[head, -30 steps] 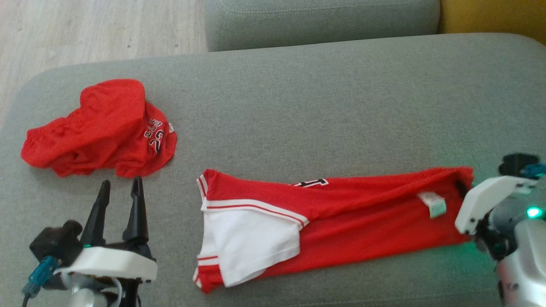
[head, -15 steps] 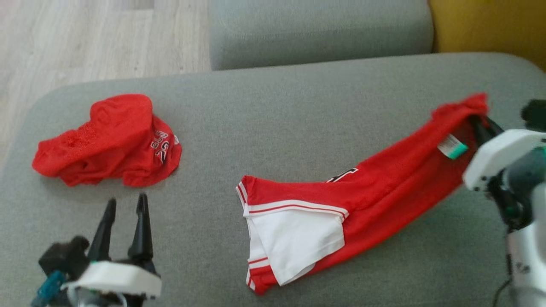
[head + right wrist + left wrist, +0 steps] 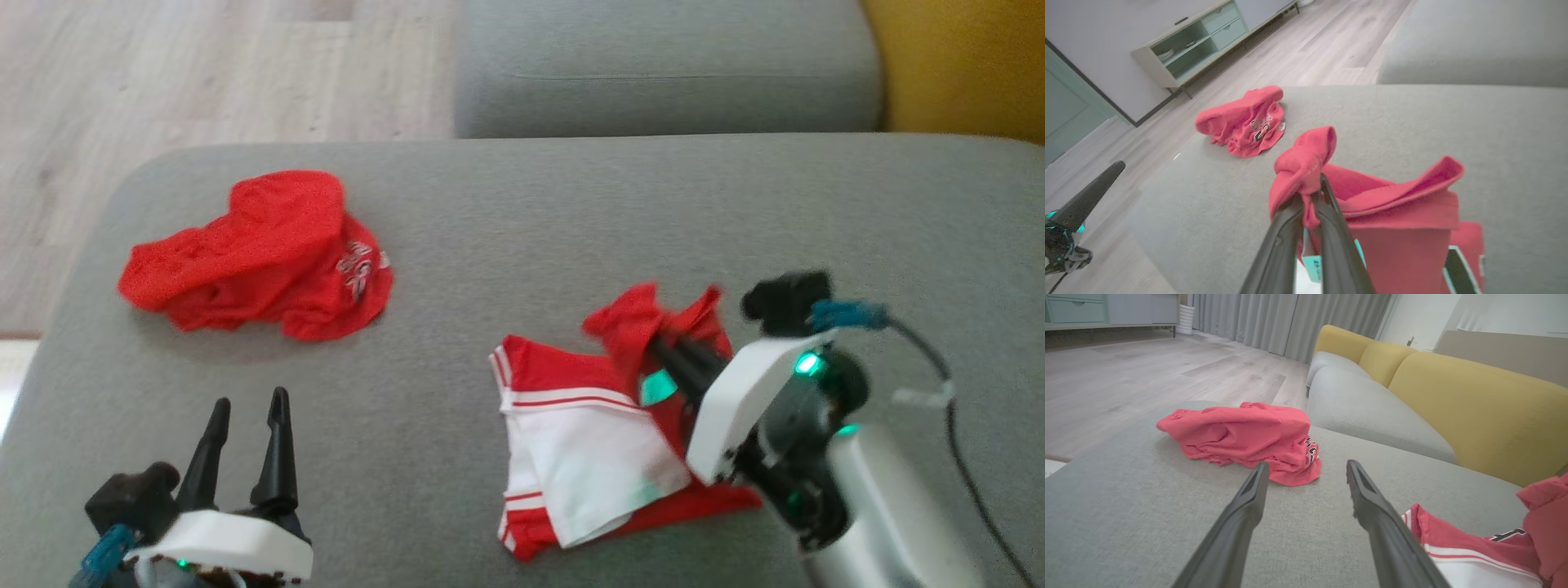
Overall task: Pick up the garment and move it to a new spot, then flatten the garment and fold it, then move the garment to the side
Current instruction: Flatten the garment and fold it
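- Grey sofa cushion [image 3: 522, 204] lies under me, with wood floor beyond.
- My right gripper [image 3: 658, 343] is clenched on 1 end of the red garment [image 3: 588, 441], cloth bunched at my tips.
- 1 second ago the garment lay stretched long; I have swung its gripped end over the white-trimmed end just below my jaws, so the fold looks half made.
- My left gripper [image 3: 250, 400] hangs released, well apart, with a second red garment [image 3: 261, 253] ahead of it.

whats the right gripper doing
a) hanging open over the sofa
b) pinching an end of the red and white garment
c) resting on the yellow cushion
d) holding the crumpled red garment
b: the right gripper is shut on a bunched end of the red and white garment.
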Motion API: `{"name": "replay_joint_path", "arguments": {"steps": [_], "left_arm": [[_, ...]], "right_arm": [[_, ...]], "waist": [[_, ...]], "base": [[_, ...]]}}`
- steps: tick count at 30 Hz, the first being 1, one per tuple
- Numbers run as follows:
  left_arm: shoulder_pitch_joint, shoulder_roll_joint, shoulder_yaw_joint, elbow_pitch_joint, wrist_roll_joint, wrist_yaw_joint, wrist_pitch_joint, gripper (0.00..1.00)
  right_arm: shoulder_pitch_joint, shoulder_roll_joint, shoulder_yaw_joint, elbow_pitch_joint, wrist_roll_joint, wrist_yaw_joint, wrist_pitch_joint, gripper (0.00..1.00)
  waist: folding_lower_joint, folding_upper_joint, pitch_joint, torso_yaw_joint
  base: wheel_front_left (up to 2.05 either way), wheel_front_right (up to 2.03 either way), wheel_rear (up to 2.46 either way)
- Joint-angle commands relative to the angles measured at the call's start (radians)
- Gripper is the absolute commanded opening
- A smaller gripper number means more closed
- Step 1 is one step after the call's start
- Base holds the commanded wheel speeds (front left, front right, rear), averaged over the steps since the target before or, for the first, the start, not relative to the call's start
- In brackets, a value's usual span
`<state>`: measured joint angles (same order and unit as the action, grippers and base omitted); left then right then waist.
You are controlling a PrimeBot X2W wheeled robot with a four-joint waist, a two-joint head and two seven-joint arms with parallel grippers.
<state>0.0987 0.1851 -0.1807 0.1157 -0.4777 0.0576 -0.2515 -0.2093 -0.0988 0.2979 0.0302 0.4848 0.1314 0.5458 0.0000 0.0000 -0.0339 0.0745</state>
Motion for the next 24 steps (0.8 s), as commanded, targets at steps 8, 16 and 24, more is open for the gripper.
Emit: {"name": "replay_joint_path", "arguments": {"steps": [8,16,24], "left_arm": [[-0.086,0.007,0.024,0.032,-0.016,-0.027,-0.002,1.0],[-0.104,-0.001,0.02,0.054,-0.016,-0.036,-0.005,1.0],[-0.114,-0.007,0.02,0.064,-0.011,-0.042,-0.008,1.0]], "right_arm": [[-0.042,0.043,0.125,0.204,0.071,-0.001,-0.124,0.0],[-0.13,0.048,0.146,0.382,0.089,-0.001,-0.279,0.0],[-0.221,0.048,0.215,0.533,0.1,-0.001,-0.337,0.0]], "waist": [[0.0,0.0,0.013,0.106],[0.0,0.0,0.025,0.125],[0.0,0.0,0.043,0.126]], "base": [[0.0,0.0,0.0],[0.0,0.0,0.0],[0.0,0.0,0.0]]}}
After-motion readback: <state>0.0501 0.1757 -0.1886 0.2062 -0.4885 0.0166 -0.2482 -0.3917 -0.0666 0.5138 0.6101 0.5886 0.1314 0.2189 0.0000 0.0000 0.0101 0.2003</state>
